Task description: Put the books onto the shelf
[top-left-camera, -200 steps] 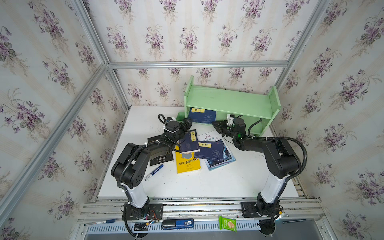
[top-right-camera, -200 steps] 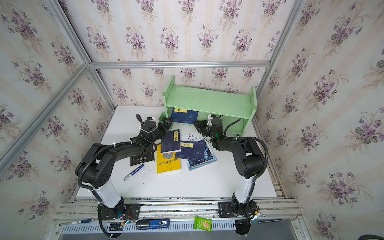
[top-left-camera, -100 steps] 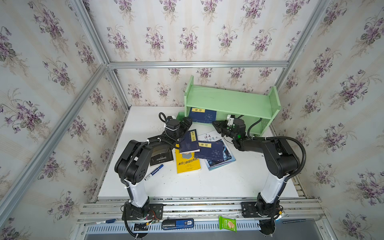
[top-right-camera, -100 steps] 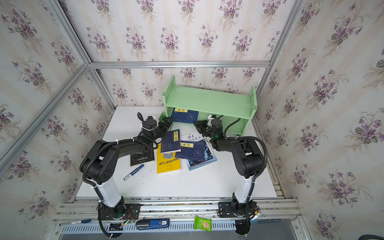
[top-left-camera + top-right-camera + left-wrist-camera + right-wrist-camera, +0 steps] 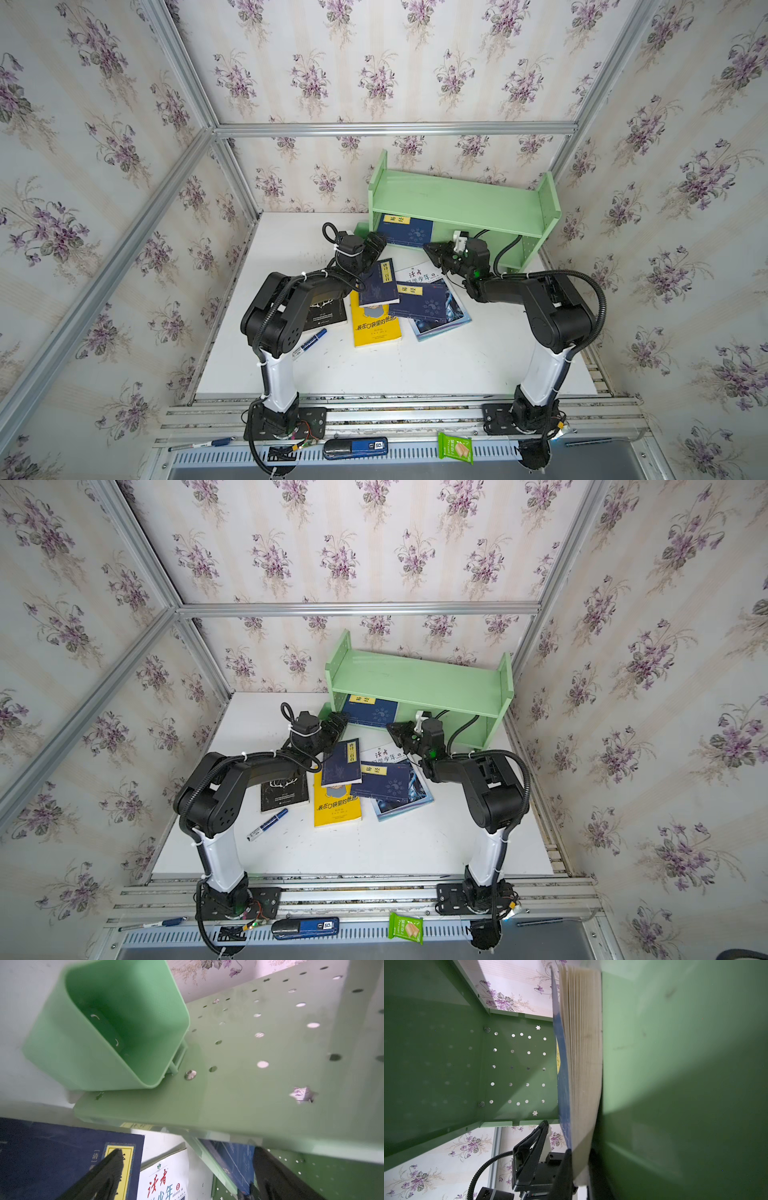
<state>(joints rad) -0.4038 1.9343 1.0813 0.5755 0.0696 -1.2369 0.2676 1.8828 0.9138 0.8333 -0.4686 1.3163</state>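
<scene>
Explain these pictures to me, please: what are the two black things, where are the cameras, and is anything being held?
Those are two robot arms mounted along the front of a white table, each ending in a pinching tool. Two pictures come from two cameras overhead; the close-ups come from cameras on the arms' wrists. At the back stands a green shelf. Loose on the table lie a yellow book, a black book, two navy books, a white-blue book and a pen. The left tool is open and empty, near the shelf's cup. The right tool is shut, apparently pinching the corner of a sixth book, which lies in the shelf's lower tier.
</scene>
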